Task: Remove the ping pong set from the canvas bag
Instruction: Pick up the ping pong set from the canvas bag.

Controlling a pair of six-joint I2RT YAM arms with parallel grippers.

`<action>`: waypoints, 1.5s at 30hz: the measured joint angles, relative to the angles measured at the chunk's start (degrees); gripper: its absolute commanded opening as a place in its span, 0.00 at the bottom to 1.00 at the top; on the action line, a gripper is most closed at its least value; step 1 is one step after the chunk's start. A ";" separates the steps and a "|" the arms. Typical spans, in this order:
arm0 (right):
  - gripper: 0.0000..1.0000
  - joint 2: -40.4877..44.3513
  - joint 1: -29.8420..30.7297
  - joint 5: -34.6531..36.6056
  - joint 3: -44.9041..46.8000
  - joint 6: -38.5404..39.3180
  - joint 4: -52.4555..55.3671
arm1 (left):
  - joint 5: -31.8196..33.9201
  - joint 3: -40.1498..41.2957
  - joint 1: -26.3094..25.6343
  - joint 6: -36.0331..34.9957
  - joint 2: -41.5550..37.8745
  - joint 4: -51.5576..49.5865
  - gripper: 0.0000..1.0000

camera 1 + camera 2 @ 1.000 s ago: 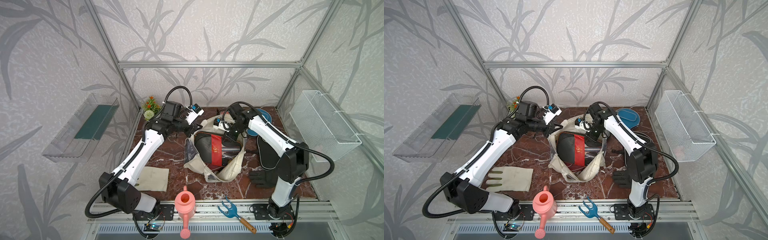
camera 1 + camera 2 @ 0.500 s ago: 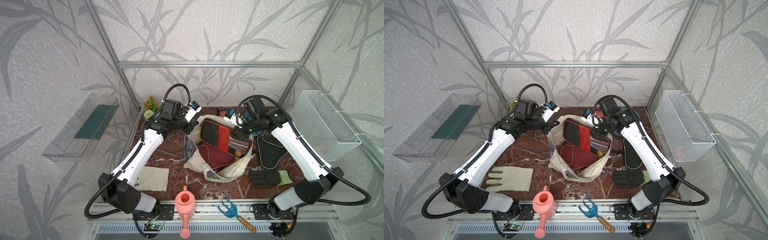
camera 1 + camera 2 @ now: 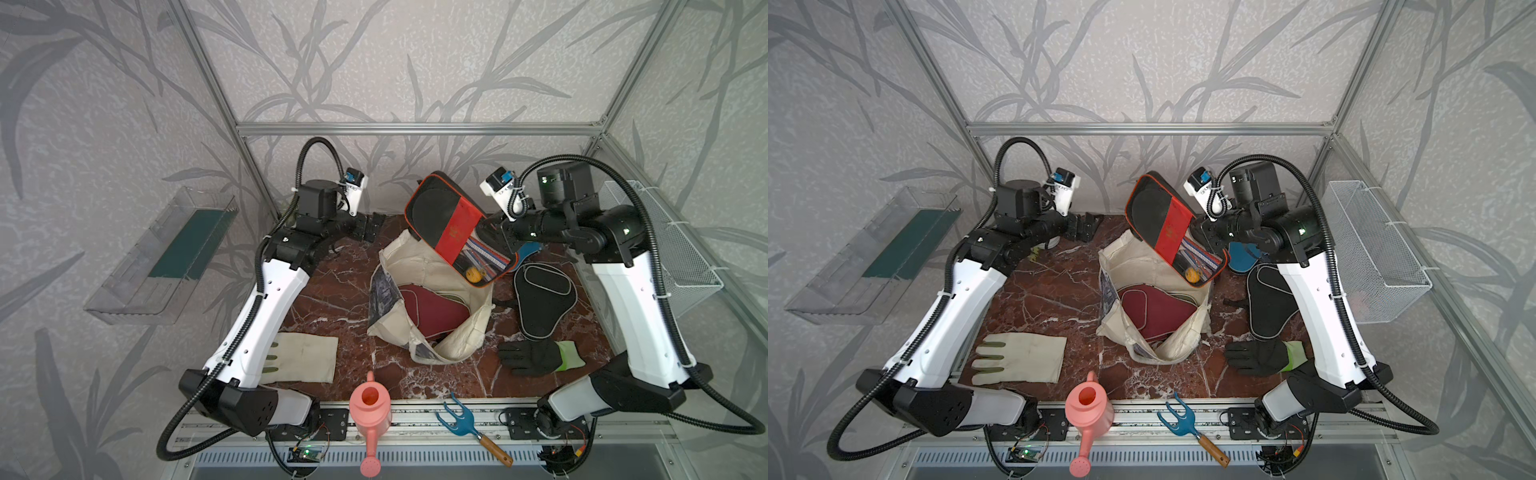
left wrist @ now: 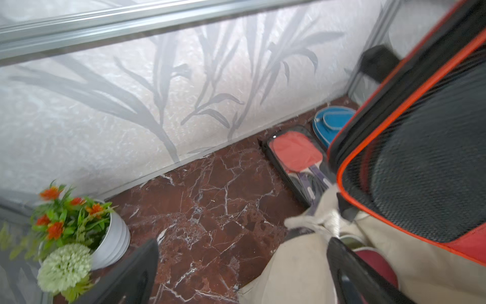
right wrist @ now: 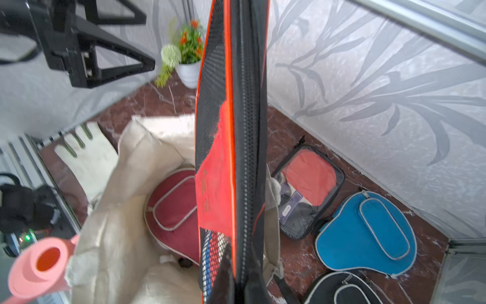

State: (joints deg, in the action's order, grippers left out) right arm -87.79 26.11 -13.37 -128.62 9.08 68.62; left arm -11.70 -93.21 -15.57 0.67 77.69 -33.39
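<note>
Stretching inward, our right jaws clamp the red-striped case (image 3: 451, 224) above the canvas bag (image 3: 419, 268); our left jaws gape wide, empty.

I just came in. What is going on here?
The right gripper is shut on a black and red mesh case and holds it in the air over the open canvas bag. The left gripper is open, holds nothing and hangs apart from the bag. A maroon case is still inside the bag. A black case, a blue case and a clear pack with a red paddle already lie on the table beside it.
</note>
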 measured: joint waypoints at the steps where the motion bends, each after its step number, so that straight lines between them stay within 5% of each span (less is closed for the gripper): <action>1: 0.00 -0.02 -0.33 -0.66 -0.66 -1.27 -1.22 | -0.31 0.96 0.90 2.19 -1.46 1.03 0.99; 7: 0.00 -1.03 -2.29 -5.81 0.55 -11.69 -11.54 | -8.87 8.85 1.66 15.02 -11.39 10.67 0.99; 15: 0.00 -1.86 -2.84 -14.86 15.72 -27.36 -30.67 | -19.91 13.07 1.18 27.30 -9.14 25.35 0.99; 26: 0.00 -1.66 -2.91 -22.45 25.33 -40.63 -48.70 | -22.77 13.22 0.57 31.93 -1.09 27.02 0.99; 45: 0.00 1.27 -3.19 -31.74 33.86 -53.57 -68.35 | -26.80 16.20 0.98 34.05 0.70 38.95 0.99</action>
State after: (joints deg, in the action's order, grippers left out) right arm -86.52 22.92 -45.10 -94.76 -44.49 0.27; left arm -38.50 -77.01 -14.59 34.72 78.39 5.56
